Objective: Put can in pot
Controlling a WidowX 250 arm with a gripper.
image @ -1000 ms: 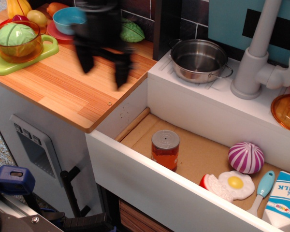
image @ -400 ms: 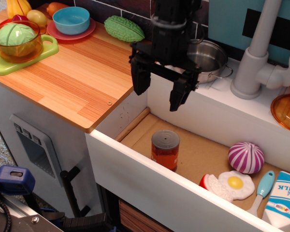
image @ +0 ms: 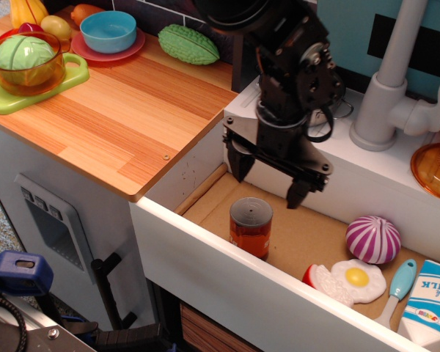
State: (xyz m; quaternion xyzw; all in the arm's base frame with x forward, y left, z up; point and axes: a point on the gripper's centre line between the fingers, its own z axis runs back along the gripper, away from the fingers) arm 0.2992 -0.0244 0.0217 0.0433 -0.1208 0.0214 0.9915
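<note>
**Can waiting in the sink basin, gripper spread above it**

The can (image: 251, 226) stands upright on the brown floor of the sink basin (image: 205, 253), close behind the white front wall; nothing touches it. Just above and slightly behind it hangs our gripper (image: 269, 178), its two dark fingers spread wide apart and pointing down, empty; we judge the grasp has not begun. The pot (image: 330, 110) is almost wholly hidden behind the arm on the raised ledge by the faucet (image: 387, 95); only a loop of handle shows, so we cannot tell whether it is empty.

Further along the basin lie a purple onion (image: 373, 239), a fried egg (image: 353, 279), a blue-handled utensil (image: 397, 290) and a milk carton (image: 429, 304), all well apart from the can.

What worries us: the fingers look centred behind the can, so a straight descent may strike its lid or tip it against the front wall; a shallow grip on the smooth tin may slip during the lift; the carry up to the ledge must clear the basin's back wall and the faucet.
</note>
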